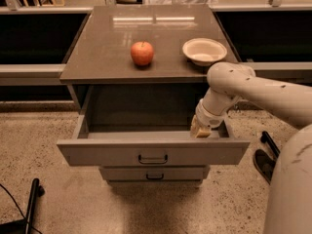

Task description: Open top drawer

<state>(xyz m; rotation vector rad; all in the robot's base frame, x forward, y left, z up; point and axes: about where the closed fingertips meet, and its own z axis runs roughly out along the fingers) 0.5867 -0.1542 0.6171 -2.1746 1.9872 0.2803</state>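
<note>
The top drawer (117, 152) stands pulled out from under the brown tabletop, with its grey front facing me and a small dark loop handle (152, 158) at its middle. Its light-grey inside shows behind the front. My gripper (200, 131) hangs at the end of the white arm (253, 89), just inside the drawer's right end, close behind the front panel. It is well to the right of the handle.
A red apple (142, 53) and a cream bowl (204, 50) sit on the tabletop (107, 43). A narrower drawer (154, 173) with a like handle sits below. Dark shelving runs left and right. A black object (265, 162) lies on the floor at right.
</note>
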